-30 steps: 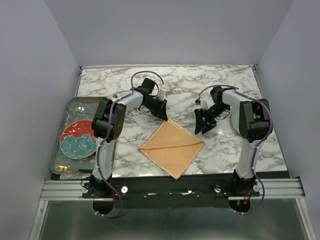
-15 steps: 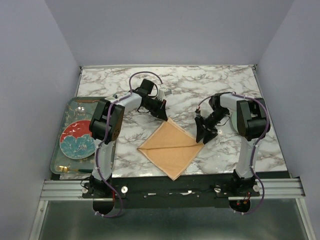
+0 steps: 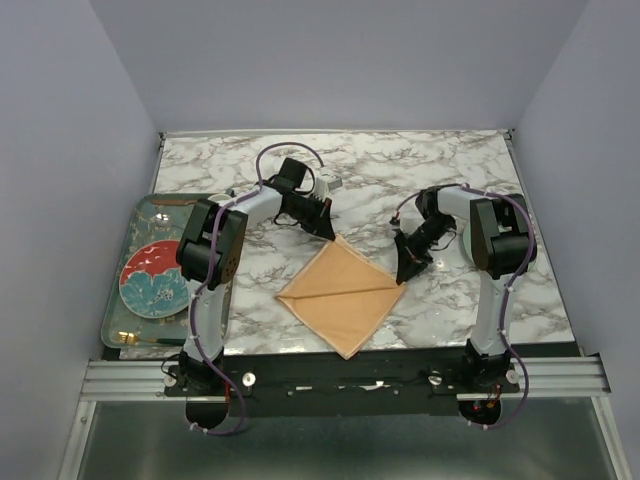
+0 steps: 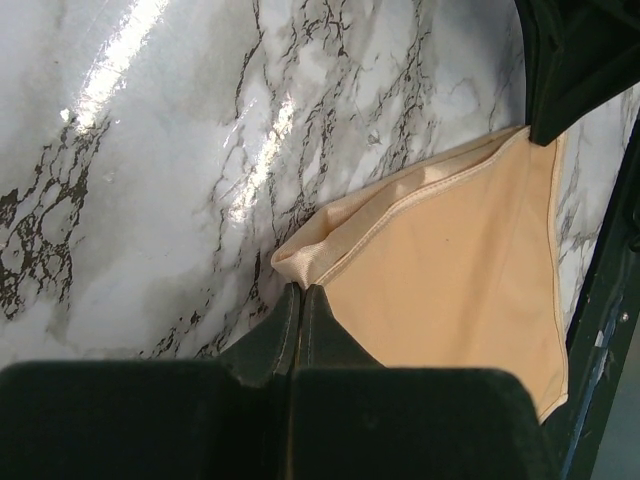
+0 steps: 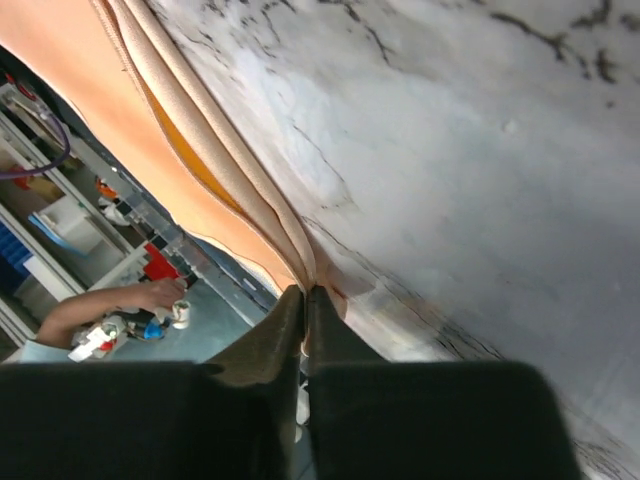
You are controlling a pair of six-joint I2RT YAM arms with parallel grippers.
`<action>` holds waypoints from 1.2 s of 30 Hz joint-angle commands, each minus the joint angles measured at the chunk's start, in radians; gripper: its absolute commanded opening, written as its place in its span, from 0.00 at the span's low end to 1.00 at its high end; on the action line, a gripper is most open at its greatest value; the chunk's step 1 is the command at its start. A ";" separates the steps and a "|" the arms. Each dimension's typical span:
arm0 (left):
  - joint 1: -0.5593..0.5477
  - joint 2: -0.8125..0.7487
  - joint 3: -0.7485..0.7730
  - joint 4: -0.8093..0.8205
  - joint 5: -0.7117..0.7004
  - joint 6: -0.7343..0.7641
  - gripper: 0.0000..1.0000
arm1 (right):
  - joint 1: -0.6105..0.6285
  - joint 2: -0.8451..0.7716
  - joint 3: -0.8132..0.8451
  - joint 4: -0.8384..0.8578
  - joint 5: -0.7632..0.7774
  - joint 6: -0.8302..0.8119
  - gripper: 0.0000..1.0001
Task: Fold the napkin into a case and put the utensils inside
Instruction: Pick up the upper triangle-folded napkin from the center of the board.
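At left, a grey tray (image 3: 150, 215) holds a red plate (image 3: 156, 279) and, seemingly, gold utensils (image 3: 140, 341) at its lower edge. Centre frame, the napkin (image 3: 343, 295) lies on the marble table (image 3: 400, 170), left gripper (image 3: 330, 235) clamped on its top corner, right gripper (image 3: 403, 280) on its right corner; lilac walls (image 3: 330, 60) around

A robotics lab — marble-patterned tabletop (image 3: 440, 160) boxed by plain lilac panels (image 3: 340, 60), two robot arms (image 3: 212, 245) on an aluminium rail (image 3: 130, 377) at its near edge, a person's forearm (image 5: 100, 308) among equipment (image 5: 155, 262) beyond it.
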 commanded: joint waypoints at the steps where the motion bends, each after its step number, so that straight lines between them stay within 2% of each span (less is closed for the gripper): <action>1: -0.002 -0.047 -0.012 0.026 -0.008 -0.006 0.00 | 0.008 0.005 0.029 0.018 -0.041 -0.011 0.04; 2: 0.000 -0.050 -0.012 0.027 -0.007 -0.006 0.00 | 0.008 0.001 0.029 0.018 -0.046 -0.014 0.01; 11: 0.004 -0.136 -0.027 0.029 0.019 0.026 0.00 | 0.008 -0.094 0.044 0.073 -0.003 -0.047 0.01; 20: 0.009 -0.217 -0.041 0.000 0.031 0.161 0.00 | 0.008 -0.181 0.084 0.119 0.045 -0.080 0.01; 29: 0.061 -0.216 0.073 0.049 0.091 0.187 0.00 | 0.008 -0.255 0.147 0.176 0.190 -0.176 0.01; 36: 0.098 -0.184 0.191 0.112 0.185 0.279 0.00 | 0.008 -0.276 0.279 0.271 0.284 -0.264 0.01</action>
